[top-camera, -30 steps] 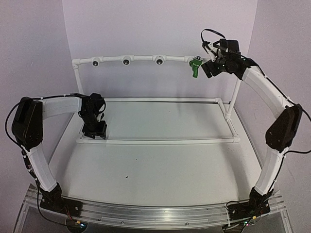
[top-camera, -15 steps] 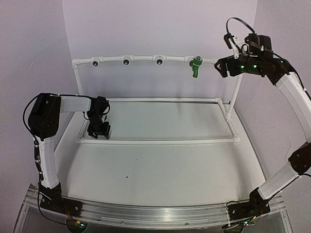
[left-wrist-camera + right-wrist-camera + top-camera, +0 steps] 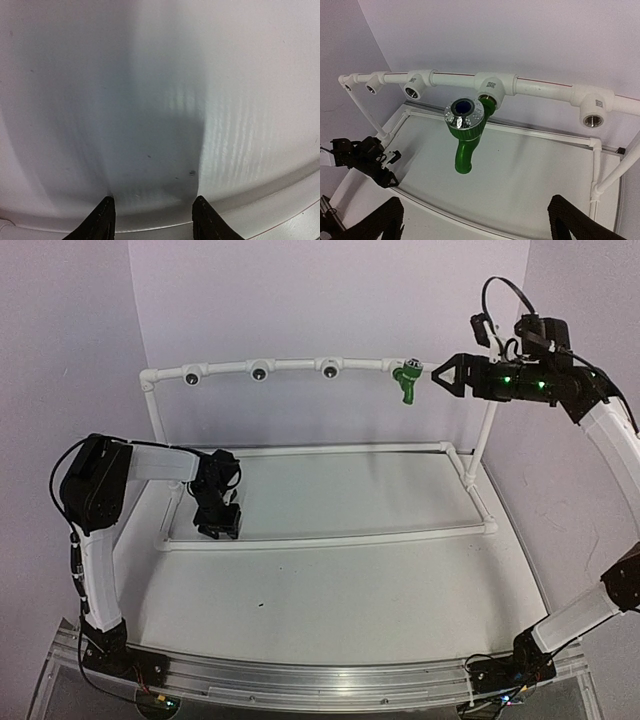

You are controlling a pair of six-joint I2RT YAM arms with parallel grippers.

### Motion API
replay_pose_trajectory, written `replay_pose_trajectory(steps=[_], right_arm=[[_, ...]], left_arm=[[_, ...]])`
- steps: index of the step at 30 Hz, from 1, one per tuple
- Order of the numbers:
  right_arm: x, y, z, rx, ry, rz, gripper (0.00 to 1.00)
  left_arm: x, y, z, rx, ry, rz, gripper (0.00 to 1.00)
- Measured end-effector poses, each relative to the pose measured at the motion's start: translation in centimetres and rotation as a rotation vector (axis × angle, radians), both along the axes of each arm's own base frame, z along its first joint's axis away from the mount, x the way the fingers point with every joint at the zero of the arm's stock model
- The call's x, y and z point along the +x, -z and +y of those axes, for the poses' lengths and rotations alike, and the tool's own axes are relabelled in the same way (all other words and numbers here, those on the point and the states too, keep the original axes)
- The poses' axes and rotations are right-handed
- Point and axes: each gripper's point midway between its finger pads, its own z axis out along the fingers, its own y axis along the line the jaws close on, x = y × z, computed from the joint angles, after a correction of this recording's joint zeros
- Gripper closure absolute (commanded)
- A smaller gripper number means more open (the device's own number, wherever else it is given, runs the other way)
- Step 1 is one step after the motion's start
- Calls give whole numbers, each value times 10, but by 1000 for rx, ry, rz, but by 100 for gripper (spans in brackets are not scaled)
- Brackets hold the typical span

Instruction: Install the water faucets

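A bright-green water faucet [image 3: 407, 380] hangs from the second tee from the right on the white top rail, its spout pointing down. In the right wrist view the faucet [image 3: 464, 131] shows its silver ribbed end, and its thread sits in a tee fitting [image 3: 494, 86]. My right gripper [image 3: 438, 375] hovers open just right of the faucet and does not touch it; nothing lies between the jaws [image 3: 480, 222]. My left gripper [image 3: 218, 531] points down at the front pipe of the frame. Its jaws [image 3: 154, 220] stand apart with only white surface between them.
Four empty tee fittings [image 3: 259, 370] with dark holes sit along the top rail. The white pipe frame [image 3: 330, 538] lies on the table, with uprights at its left end and at its right end [image 3: 484, 440]. A pale wall stands behind.
My right gripper has drawn back from the faucet and the arm has risen. The left gripper has slid right along the front pipe, and the whole frame has shifted and skewed slightly.
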Motion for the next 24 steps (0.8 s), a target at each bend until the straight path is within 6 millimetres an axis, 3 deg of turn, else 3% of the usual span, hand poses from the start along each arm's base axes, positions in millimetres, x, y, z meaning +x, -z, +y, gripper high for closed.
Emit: replay_pose_trajectory(steps=[7,12,19,24], right_arm=[[-4,9,10,102,-18,85,7],[1,12,11,163,14,119,9],[24,23,19,224,52,159,11],[41,36,31,215,70,162,10]], left_arm=[[-20,-2,-40,-39,36,28,46],[-21,-3,-60,-58,54,46,46],[-22,-3,-63,-62,38,58,43],[-23,-3,-62,-59,25,63,28]])
